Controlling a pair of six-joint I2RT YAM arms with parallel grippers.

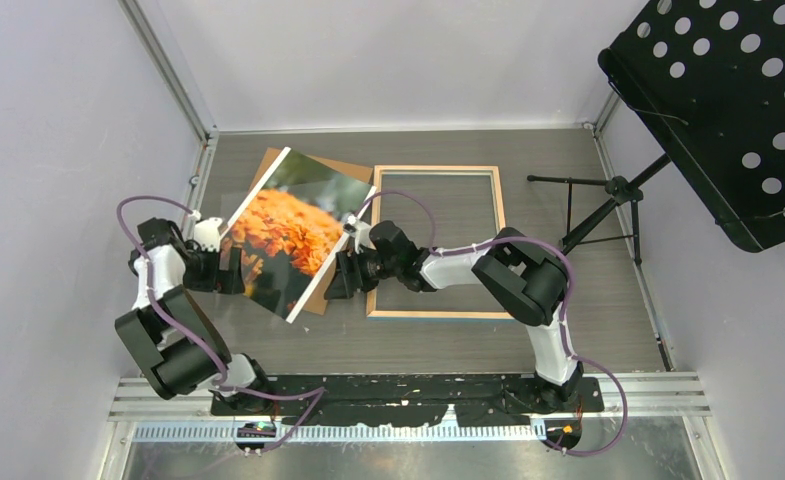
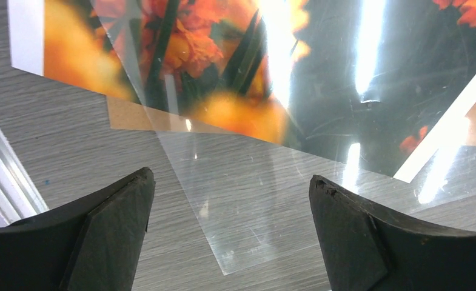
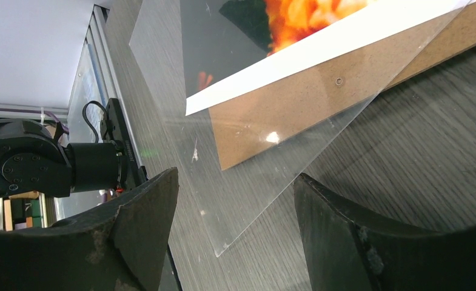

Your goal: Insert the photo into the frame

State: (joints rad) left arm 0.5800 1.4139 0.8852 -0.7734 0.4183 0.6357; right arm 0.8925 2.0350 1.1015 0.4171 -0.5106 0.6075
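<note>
The photo [image 1: 293,235] of orange flowers lies tilted on the table, left of the frame [image 1: 434,169], on top of the brown backing board [image 1: 349,171]. The frame lies flat with its wood-coloured side up and the table showing through it. A loose clear pane [image 2: 241,206] lies with the photo stack, its corners sticking out onto the table. My left gripper [image 1: 236,272] is open and empty at the photo's [image 2: 320,91] near left edge, fingers either side of a pane corner. My right gripper [image 1: 336,280] is open and empty at the photo's [image 3: 296,24] near right corner, facing the pane [image 3: 235,200] and board [image 3: 320,103].
A black perforated music stand [image 1: 728,110] with its tripod [image 1: 608,215] stands at the right, just beyond the frame. Metal rails and grey walls close in the table on the left, the back and the right. The left arm [image 3: 35,167] shows in the right wrist view.
</note>
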